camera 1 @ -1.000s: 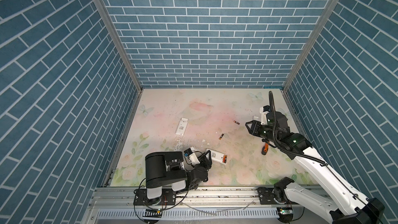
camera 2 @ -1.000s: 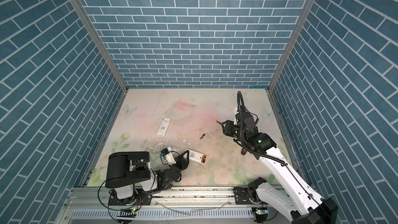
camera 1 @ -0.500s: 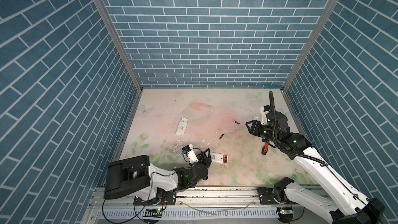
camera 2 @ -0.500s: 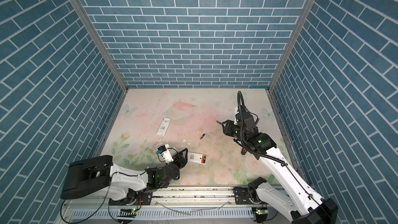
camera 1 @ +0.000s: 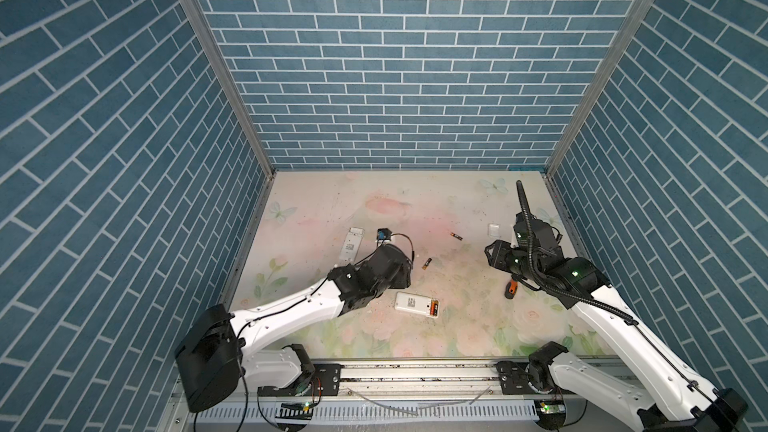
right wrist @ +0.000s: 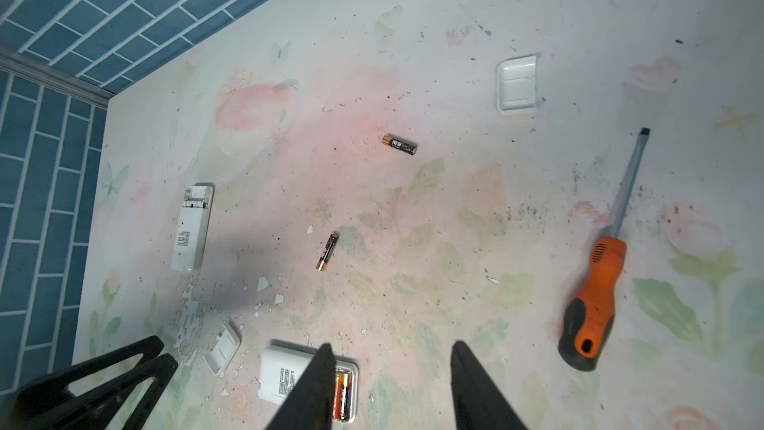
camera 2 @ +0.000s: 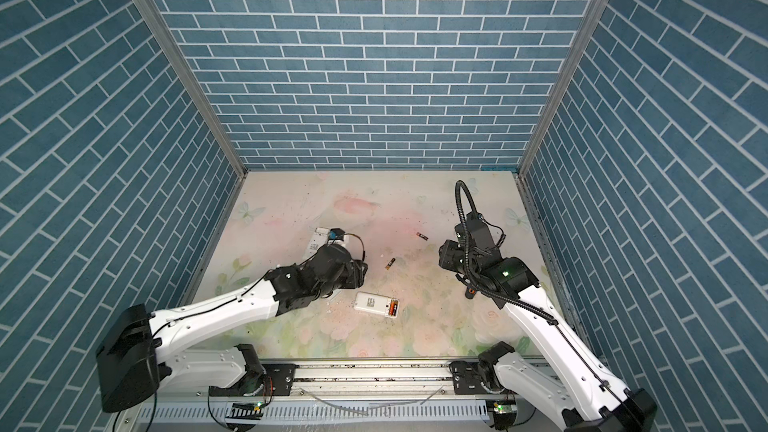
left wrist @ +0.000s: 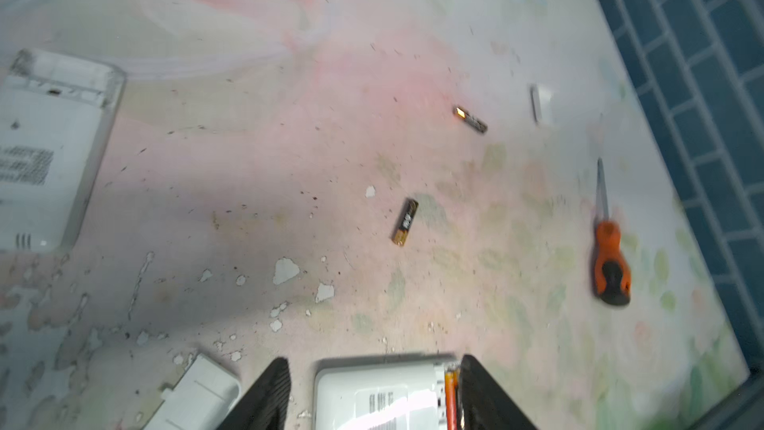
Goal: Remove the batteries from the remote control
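Observation:
The white remote control (camera 1: 417, 304) lies face down near the front middle with its compartment open, and orange and black batteries (right wrist: 343, 392) sit inside. Two loose black batteries with gold ends (camera 1: 427, 263) (camera 1: 456, 235) lie further back on the mat. My left gripper (left wrist: 374, 361) is open just behind the remote control (left wrist: 380, 395). In the left wrist view its fingers stand either side of the body, one by the orange batteries (left wrist: 451, 399). My right gripper (right wrist: 392, 344) hangs open and empty above the mat on the right (camera 1: 492, 253).
A second white remote (camera 1: 352, 244) lies at the back left, partly behind my left wrist. An orange-handled screwdriver (camera 1: 510, 288) lies under my right arm. One white battery cover (right wrist: 517, 83) rests at the back right, and another cover (right wrist: 223, 349) lies beside the front remote.
My left arm has lifted and drawn back from the remote, and its jaws have spread wider. The right arm has moved slightly.

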`<control>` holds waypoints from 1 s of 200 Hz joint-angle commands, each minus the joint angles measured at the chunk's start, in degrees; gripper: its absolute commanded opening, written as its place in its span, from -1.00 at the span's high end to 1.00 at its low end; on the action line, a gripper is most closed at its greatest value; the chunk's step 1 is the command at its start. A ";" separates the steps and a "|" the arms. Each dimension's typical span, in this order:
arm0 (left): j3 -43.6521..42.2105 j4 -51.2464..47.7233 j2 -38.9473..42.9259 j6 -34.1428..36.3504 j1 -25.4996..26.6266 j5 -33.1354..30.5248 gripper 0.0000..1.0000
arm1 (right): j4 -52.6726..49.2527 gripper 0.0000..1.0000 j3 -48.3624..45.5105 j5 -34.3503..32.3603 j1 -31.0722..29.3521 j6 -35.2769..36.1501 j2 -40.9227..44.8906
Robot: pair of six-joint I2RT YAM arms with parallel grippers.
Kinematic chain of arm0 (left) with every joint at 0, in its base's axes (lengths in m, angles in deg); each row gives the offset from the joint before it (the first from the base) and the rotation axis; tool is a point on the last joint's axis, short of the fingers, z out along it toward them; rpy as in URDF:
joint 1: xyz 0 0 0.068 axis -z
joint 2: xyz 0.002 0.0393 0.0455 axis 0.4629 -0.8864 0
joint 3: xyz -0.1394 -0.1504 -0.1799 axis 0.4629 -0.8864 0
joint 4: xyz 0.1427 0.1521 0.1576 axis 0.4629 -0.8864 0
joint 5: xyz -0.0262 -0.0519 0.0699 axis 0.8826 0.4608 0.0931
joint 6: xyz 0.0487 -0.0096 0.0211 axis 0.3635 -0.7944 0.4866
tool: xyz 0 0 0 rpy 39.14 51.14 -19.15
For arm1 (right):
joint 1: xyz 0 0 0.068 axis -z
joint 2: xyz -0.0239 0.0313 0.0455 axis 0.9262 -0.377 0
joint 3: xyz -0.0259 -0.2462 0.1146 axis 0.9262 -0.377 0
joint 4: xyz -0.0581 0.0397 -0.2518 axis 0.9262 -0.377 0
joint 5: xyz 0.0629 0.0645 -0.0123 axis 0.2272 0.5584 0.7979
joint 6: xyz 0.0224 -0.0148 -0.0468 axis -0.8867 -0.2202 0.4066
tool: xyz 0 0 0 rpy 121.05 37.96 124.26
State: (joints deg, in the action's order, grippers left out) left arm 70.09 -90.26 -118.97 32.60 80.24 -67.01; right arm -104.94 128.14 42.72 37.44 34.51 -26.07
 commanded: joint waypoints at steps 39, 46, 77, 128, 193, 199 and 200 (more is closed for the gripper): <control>11.22 -12.07 -17.97 27.49 -2.48 16.57 -0.14 | -7.61 0.35 1.90 -0.19 -0.17 -3.82 1.05; 11.87 -11.81 -19.49 27.86 -2.48 16.90 -0.12 | -8.35 0.35 2.03 -0.39 -0.17 -3.75 1.12; 11.35 -9.60 -22.80 27.42 -2.48 16.55 -0.11 | -10.82 0.34 3.27 -1.72 -0.17 -2.88 1.28; 7.98 -4.60 -24.98 25.28 -2.57 14.87 -0.10 | -11.03 0.33 3.54 -2.48 -0.16 -2.45 -0.14; 0.91 -0.61 -20.67 20.06 -2.56 18.15 -0.09 | -12.25 0.04 3.90 -8.20 0.72 -2.32 -3.28; 0.18 -0.41 -19.93 19.66 -2.57 18.19 -0.09 | -12.18 0.03 3.88 -8.23 1.18 -2.28 -3.71; 0.08 -0.40 -19.86 19.58 -2.57 18.20 -0.09 | -12.17 0.02 3.90 -8.19 1.25 -2.26 -3.78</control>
State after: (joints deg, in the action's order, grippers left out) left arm 73.57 -89.69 -140.93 54.48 77.79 -50.13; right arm -115.32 129.45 37.89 37.62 32.25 -28.56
